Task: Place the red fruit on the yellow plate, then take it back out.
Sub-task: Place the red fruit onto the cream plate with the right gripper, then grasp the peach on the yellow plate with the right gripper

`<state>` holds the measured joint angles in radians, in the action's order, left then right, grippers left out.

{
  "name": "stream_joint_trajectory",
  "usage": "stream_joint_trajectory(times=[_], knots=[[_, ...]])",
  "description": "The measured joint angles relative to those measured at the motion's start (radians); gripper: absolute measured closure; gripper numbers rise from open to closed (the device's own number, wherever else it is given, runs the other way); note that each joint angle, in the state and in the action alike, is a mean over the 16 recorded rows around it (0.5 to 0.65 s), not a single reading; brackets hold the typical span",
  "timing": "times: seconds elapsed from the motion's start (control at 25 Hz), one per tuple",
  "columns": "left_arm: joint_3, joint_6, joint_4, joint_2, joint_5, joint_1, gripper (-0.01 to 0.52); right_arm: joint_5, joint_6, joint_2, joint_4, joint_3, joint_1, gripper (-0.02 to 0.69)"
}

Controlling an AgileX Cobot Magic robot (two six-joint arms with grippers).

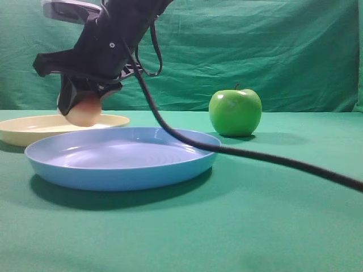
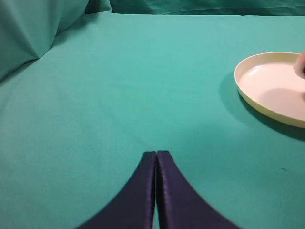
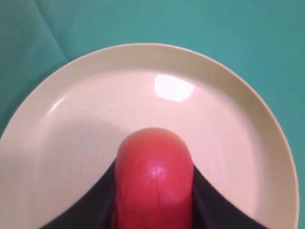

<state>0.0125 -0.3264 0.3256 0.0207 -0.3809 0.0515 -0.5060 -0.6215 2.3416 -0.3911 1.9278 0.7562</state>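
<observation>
Now the yellow plate (image 3: 57, 119) sits on the green surface (image 1: 255, 226), and the red fruit (image 3: 155, 176) hangs right over it. From the right wrist, the right hand (image 3: 153, 191) has a dark finger on each side of the fruit, touching it, so it grips the fruit. From the high view, only the pale bottom of the fruit (image 1: 83, 113) peeks out under the black hand (image 1: 85, 105). I cannot tell if the fruit touches the plate (image 1: 34, 127) or floats just above it.

Next to the yellow plate, closer to the camera, is a bigger blue plate (image 1: 122, 158). Nothing lies in it, but a black cable (image 1: 238, 152) runs over its far rim. A shiny green apple (image 1: 235, 111) stands on the surface, to the right and behind the blue plate.

From the left wrist, the left hand (image 2: 156, 157) is shut, its two dark fingers pressed together over bare cloth. The yellow plate (image 2: 267, 86) is cut off at the right edge there, and a blurry pink bit shows at that edge.
</observation>
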Motion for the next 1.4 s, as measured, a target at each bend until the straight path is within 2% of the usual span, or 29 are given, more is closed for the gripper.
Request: stream_joint_trajectory(times=[0.2, 0.32, 0.44, 0.76, 0.92, 1.0, 1.16, 1.4], knots=[[0.000, 0.000, 0.000, 0.000, 0.000, 0.000, 0.514, -0.020, -0.019, -0.001, -0.019, 0.007, -0.008, 0.142], [0.000, 0.000, 0.000, 0.000, 0.000, 0.000, 0.514, -0.066, -0.018, -0.027, -0.020, 0.014, -0.018, 0.122], [0.000, 0.000, 0.000, 0.000, 0.000, 0.000, 0.514, -0.139, -0.001, -0.073, -0.017, 0.021, -0.033, 0.188], [0.000, 0.000, 0.000, 0.000, 0.000, 0.000, 0.514, -0.414, 0.149, -0.263, 0.067, 0.037, -0.087, 0.505], [0.000, 0.000, 0.000, 0.000, 0.000, 0.000, 0.514, -0.525, 0.260, -0.384, 0.141, 0.015, -0.106, 0.623], [0.000, 0.000, 0.000, 0.000, 0.000, 0.000, 0.514, -0.555, 0.311, -0.451, 0.177, -0.017, -0.113, 0.652], [0.000, 0.000, 0.000, 0.000, 0.000, 0.000, 0.514, -0.563, 0.390, -0.596, 0.240, -0.128, -0.119, 0.665], [0.000, 0.000, 0.000, 0.000, 0.000, 0.000, 0.514, -0.453, 0.434, -0.840, 0.252, -0.401, -0.119, 0.665]])
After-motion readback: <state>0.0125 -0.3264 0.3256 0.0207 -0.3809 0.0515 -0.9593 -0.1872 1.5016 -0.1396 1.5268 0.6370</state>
